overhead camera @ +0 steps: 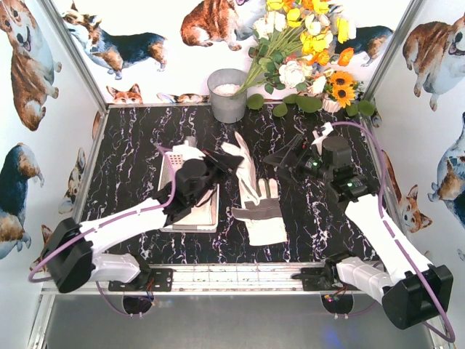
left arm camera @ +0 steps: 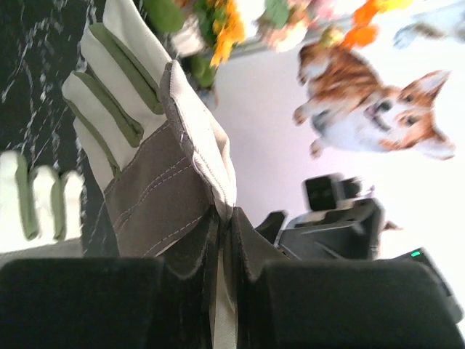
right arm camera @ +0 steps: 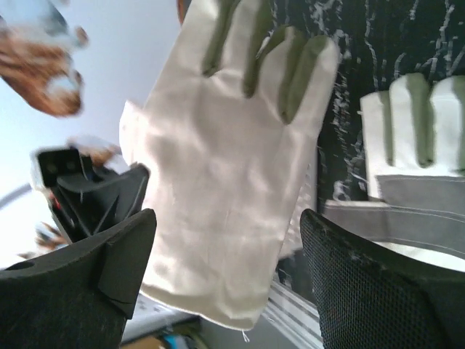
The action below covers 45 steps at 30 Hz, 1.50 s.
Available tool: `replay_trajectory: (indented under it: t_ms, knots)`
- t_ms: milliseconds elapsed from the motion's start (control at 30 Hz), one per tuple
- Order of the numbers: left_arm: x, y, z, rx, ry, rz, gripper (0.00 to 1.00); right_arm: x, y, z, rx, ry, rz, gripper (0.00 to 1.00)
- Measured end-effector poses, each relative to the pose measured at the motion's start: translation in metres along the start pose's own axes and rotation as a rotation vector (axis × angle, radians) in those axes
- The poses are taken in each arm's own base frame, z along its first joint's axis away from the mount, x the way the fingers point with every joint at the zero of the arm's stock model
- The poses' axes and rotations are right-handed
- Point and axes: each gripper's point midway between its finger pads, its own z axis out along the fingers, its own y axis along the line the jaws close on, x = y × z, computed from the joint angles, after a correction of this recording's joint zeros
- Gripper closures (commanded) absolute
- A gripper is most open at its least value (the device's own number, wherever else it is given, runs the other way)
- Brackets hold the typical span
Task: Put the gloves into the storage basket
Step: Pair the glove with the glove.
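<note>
Cream fabric glove (left arm camera: 156,167), grey-patched and floppy, pinched in left hand (left arm camera: 227,247)

grey bucket (overhead camera: 228,98) at back edge of black marbled table (overhead camera: 131,167); flower bouquet (overhead camera: 305,43) beside it.

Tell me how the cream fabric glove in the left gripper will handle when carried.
Probably floppy: the cream-white fabric glove with grey patches folds and creases where the left gripper pinches it. Likely light, since that narrow pinch carries all of it. It may drape over the rim of the white slotted plastic basket rather than drop flat.
</note>
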Motion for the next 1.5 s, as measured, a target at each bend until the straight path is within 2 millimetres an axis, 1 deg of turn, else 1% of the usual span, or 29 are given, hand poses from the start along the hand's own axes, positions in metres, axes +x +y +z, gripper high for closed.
replay_trajectory:
  t_ms: [100, 167, 333, 467, 533, 700, 867, 1000, 1100, 1200, 1300, 1367, 1400, 1500]
  knots:
    - [-0.021, -0.019, -0.007, 0.048, -0.090, -0.036, 1.00, -0.008, 0.003, 0.005, -0.027, -0.053, 0.120, 0.18]
    - [-0.032, -0.027, -0.010, 0.069, -0.135, -0.055, 1.00, -0.012, 0.005, 0.009, -0.057, -0.083, 0.201, 0.18]
    - [-0.049, -0.034, -0.009, 0.090, -0.226, -0.093, 1.00, -0.021, 0.012, 0.019, -0.120, -0.103, 0.397, 0.18]
    - [-0.062, -0.045, -0.009, 0.134, -0.293, -0.141, 1.00, -0.027, 0.027, 0.028, -0.183, -0.088, 0.518, 0.18]
    - [-0.067, -0.050, -0.007, 0.157, -0.318, -0.164, 1.00, -0.025, 0.035, 0.033, -0.215, -0.070, 0.564, 0.18]
    - [-0.071, -0.061, 0.002, 0.196, -0.349, -0.197, 1.00, -0.016, 0.039, 0.040, -0.245, -0.034, 0.657, 0.18]
    - [-0.074, -0.077, 0.007, 0.247, -0.360, -0.227, 1.00, -0.015, 0.041, 0.051, -0.257, -0.011, 0.725, 0.18]
    - [-0.073, -0.081, 0.013, 0.268, -0.358, -0.243, 1.00, -0.014, 0.051, 0.052, -0.303, 0.003, 0.753, 0.20]
    - [-0.067, -0.078, 0.019, 0.268, -0.339, -0.253, 1.00, -0.014, 0.056, 0.051, -0.332, 0.009, 0.771, 0.24]
    - [-0.059, -0.072, 0.024, 0.258, -0.322, -0.259, 1.00, -0.019, 0.064, 0.050, -0.372, 0.004, 0.782, 0.29]
    - [-0.056, -0.073, 0.025, 0.262, -0.316, -0.266, 1.00, -0.023, 0.068, 0.048, -0.399, -0.005, 0.788, 0.37]
    - [-0.057, -0.075, 0.024, 0.273, -0.318, -0.273, 1.00, -0.024, 0.066, 0.047, -0.406, -0.019, 0.792, 0.49]
    - [-0.057, -0.075, 0.024, 0.274, -0.318, -0.273, 1.00, -0.024, 0.065, 0.046, -0.405, -0.026, 0.793, 0.57]
    - [-0.057, -0.072, 0.023, 0.268, -0.317, -0.272, 1.00, -0.024, 0.060, 0.045, -0.402, -0.045, 0.792, 0.75]
